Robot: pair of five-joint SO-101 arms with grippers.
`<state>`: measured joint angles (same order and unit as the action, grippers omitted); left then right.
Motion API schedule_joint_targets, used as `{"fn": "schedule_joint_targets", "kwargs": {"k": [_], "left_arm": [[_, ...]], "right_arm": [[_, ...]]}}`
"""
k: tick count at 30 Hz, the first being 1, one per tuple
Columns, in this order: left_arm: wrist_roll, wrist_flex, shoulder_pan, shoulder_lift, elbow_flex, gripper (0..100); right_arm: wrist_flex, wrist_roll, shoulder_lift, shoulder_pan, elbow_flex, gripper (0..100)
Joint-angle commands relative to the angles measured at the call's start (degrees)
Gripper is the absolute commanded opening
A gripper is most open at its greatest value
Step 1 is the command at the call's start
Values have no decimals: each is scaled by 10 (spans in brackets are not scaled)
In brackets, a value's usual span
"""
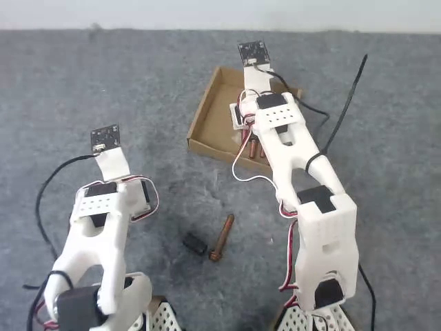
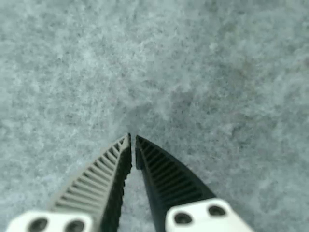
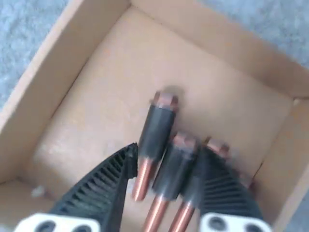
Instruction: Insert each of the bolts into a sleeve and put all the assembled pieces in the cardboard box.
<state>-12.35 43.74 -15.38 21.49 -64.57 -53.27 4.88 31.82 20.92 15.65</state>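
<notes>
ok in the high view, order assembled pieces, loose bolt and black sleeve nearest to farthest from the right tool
1. assembled pieces, in the box under the right tool
2. loose bolt, on the carpet
3. black sleeve, beside it, nearer the left arm

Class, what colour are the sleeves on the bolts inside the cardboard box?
Black sleeves, clearest in the right wrist view.

hidden: third sleeved bolt (image 3: 218,146) half behind right pincer (image 3: 169,152) | cropped: cardboard box (image 3: 58,63) corners

Soft, even light is washing over the grey mat (image 1: 83,83). The bolt (image 1: 222,236) and sleeve (image 1: 194,243) are casting faint, short shadows.
</notes>
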Motion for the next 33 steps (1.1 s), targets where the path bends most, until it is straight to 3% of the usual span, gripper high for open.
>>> {"fn": "schedule_joint_targets", "kwargs": {"k": [1, 12, 22, 28, 33], "left_arm": [[4, -11, -1, 2, 27, 13], [4, -11, -2, 2, 27, 13], [4, -11, -3, 2, 24, 13], [4, -11, -3, 2, 23, 13], [4, -11, -3, 2, 23, 13]], "right_arm": [[-50, 1, -82, 13, 33, 2], [-279, -3, -227, 73, 33, 6], [-492, -98, -281, 182, 28, 6], [-473, -157, -364, 250, -139, 6], [-374, -157, -488, 313, -295, 6]]}}
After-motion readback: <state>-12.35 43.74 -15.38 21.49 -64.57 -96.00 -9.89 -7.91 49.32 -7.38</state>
